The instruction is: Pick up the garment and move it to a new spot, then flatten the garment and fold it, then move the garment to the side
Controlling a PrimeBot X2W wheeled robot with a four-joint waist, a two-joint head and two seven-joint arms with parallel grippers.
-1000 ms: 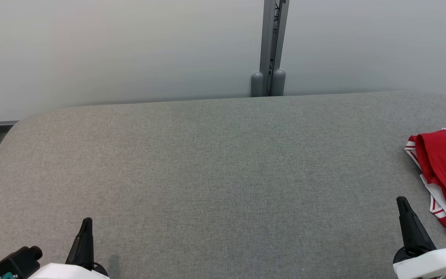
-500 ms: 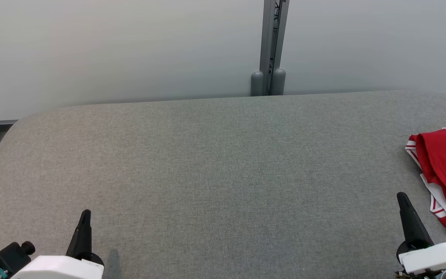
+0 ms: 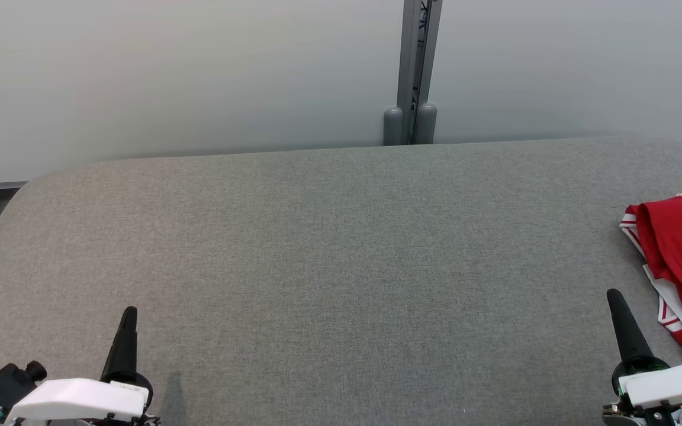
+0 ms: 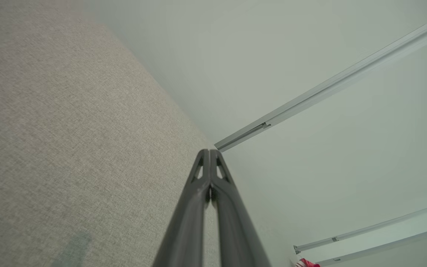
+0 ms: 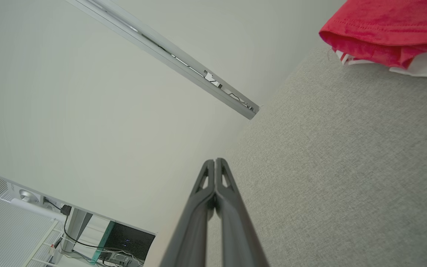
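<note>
At about 3 o'clock in your head view, the garment (image 3: pixel 681 260), red with white striped trim, lies folded in layers at the right edge of the grey fabric-covered table (image 3: pixel 341 248), partly cut off by the frame. Note the right gripper (image 3: pixel 613 294) at 4 o'clock, near the garment's left side but apart from it. Its two dark fingers (image 5: pixel 235 230) are pressed together tip to tip and hold nothing, as your right wrist view confirms. Note the left gripper (image 3: pixel 129 310) at 8 o'clock, well apart from the garment, its fingers likewise closed on nothing and pointing toward 12 o'clock. At 12 o'clock a grey metal post (image 3: pixel 415 71) rises against the pale wall (image 3: pixel 169 77) behind the table's far edge.
</note>
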